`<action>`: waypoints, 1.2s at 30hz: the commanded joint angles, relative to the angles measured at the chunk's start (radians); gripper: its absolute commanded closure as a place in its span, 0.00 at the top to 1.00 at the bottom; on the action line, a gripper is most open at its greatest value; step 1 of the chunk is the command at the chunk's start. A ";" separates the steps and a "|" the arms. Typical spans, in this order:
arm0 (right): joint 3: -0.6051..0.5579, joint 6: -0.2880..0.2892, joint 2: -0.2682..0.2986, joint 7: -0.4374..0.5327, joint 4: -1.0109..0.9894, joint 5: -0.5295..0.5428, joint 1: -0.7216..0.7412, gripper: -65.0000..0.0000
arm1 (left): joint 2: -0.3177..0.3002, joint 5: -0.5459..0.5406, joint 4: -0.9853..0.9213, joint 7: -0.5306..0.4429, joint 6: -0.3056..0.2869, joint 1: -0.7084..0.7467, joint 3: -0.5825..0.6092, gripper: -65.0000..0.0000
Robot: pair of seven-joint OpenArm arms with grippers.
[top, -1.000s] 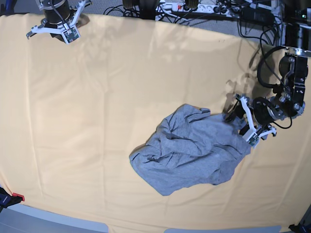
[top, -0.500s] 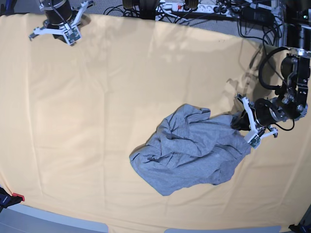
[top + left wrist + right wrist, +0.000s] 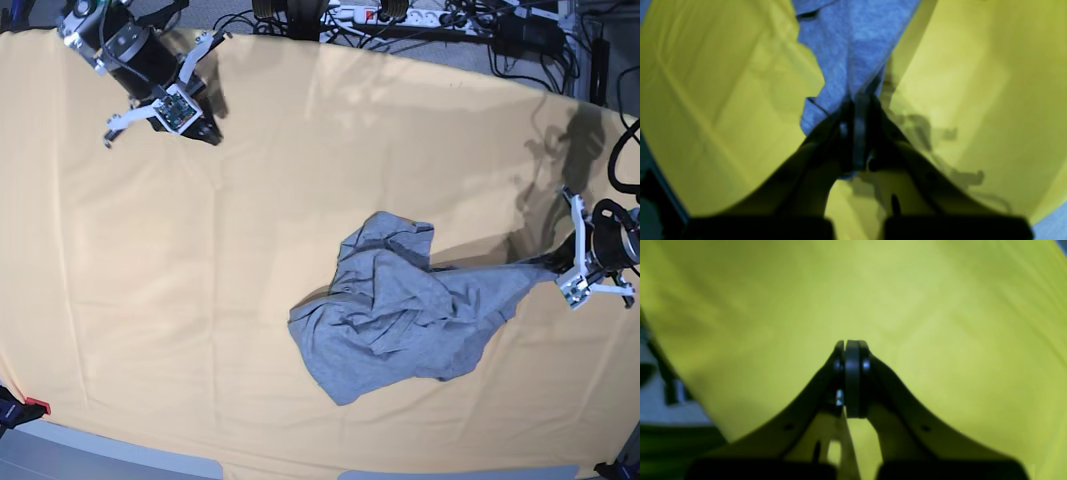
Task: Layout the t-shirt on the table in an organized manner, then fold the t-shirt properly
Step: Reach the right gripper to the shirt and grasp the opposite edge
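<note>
The grey t-shirt [image 3: 400,315] lies crumpled right of the middle of the pale yellow-orange table [image 3: 180,280], plain side showing. One corner of it is drawn out in a taut strip toward the right. My left gripper [image 3: 553,268] is shut on that corner near the table's right edge. In the left wrist view the closed fingertips [image 3: 858,106] pinch the t-shirt [image 3: 846,50], which stretches away from them. At the far left my right gripper [image 3: 208,133] hangs shut over bare cloth. Its wrist view shows the right gripper [image 3: 851,345] closed with nothing in it above the table [image 3: 940,323].
Black cables and a white power strip [image 3: 400,14] run along the far edge of the table. A small red object [image 3: 35,405] sits at the front left corner. Grey floor [image 3: 120,455] shows beyond the front edge.
My left gripper closed on the shirt's right corner and pulled it rightward, stretching that side out. My right arm swung from the far left corner inward over the table.
</note>
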 commanded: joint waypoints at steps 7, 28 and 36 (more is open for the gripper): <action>-0.094 0.050 0.007 0.031 -0.131 0.145 0.195 0.37 | -0.127 0.074 0.010 -0.048 0.070 -0.019 -0.010 0.00; -0.468 -0.124 -0.362 0.001 -0.736 0.025 0.697 0.52 | -0.127 0.171 -0.165 -0.101 0.192 -0.019 -0.010 0.00; -0.467 -0.241 -0.432 -0.045 -0.870 -0.101 0.763 0.52 | -0.127 0.146 -0.165 -0.100 0.192 -0.019 -0.010 0.00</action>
